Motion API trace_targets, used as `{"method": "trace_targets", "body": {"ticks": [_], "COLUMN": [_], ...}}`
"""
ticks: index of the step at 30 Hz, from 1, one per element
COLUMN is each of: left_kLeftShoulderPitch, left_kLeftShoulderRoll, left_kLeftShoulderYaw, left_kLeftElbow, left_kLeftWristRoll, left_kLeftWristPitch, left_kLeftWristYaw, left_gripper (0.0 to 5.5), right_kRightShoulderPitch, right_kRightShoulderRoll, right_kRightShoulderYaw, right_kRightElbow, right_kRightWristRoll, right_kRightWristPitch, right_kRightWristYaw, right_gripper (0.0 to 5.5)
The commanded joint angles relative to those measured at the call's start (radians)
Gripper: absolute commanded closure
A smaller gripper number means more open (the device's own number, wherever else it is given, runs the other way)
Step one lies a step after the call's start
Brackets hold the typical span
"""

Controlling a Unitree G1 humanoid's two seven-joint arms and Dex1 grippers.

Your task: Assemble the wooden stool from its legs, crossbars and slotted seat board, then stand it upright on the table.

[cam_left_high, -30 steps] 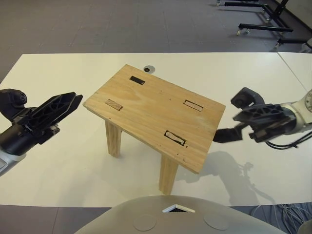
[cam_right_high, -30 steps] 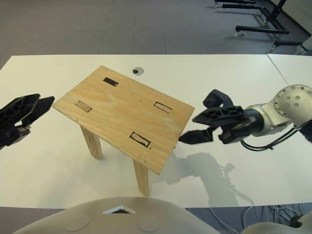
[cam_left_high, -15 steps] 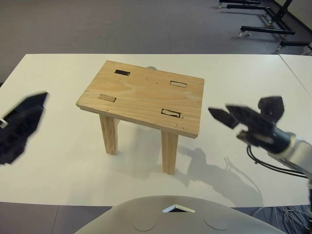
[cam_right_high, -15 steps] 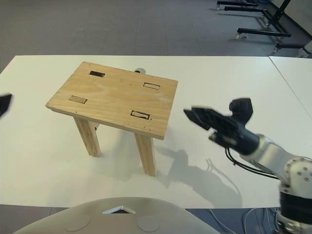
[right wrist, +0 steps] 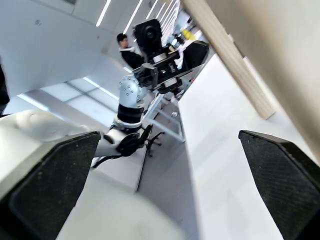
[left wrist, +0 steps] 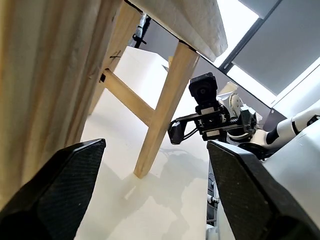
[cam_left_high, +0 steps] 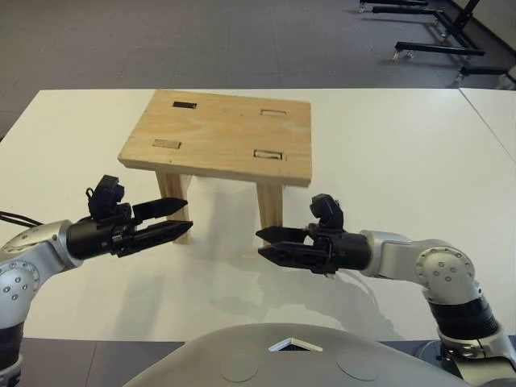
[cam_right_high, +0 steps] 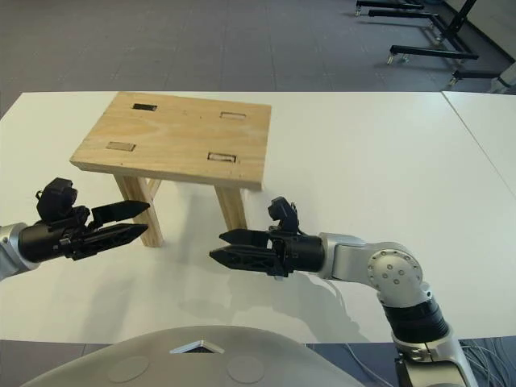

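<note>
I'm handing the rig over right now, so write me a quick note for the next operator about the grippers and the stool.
Left gripper: open, empty, low over the table, in front of the stool on its left side.
Right gripper: open, empty, low in front of the stool on its right side.
Stool: upright on its legs, both grippers touching it; a crossbar joins two legs.
Done: assembly and standing it up, by the look of it.
Left: probably nothing; perhaps check that the joints are seated.

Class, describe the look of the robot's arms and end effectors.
Both arms are silver-grey with round joints. The left end effector and right end effector are black, each with two long tapering fingers. A thin black cable runs by the left arm.
</note>
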Motion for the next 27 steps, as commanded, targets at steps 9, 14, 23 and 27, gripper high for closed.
{"method": "trace_targets", "body": {"ticks": [9, 14, 23, 27], "left_kLeftShoulderPitch": [-0.284, -0.21, -0.32, -0.359], "left_kLeftShoulderRoll": [-0.252, -0.446, -0.618, -0.614], "left_kLeftShoulderYaw": [-0.048, -0.018, -0.143, -0.176], "left_kLeftElbow": [0.146, -0.141, -0.204, -0.152], "left_kLeftWristRoll": [0.26, 0.251, 0.741, 0.868], "left_kLeftWristPitch": [-0.333, -0.414, -0.583, -0.634], "left_kLeftWristYaw": [0.145, 0.42, 0.922, 0.959], "left_gripper": [1.78, 1.78, 1.78, 1.78], "right_kRightShoulderPitch": [-0.216, -0.174, -0.282, -0.356], "right_kRightShoulderRoll": [0.289, 0.32, 0.396, 0.404], "right_kRightShoulderYaw": [0.001, -0.076, -0.177, -0.166], "right_kRightElbow": [0.284, 0.118, 0.142, 0.189], "right_kRightWristRoll": [-0.593, -0.599, -1.019, -1.132], "right_kRightWristPitch": [-0.504, -0.549, -0.873, -0.953], "right_kRightWristYaw": [0.076, 0.027, -0.258, -0.29], "right_gripper": [0.41, 0.41, 0.41, 0.41]}}
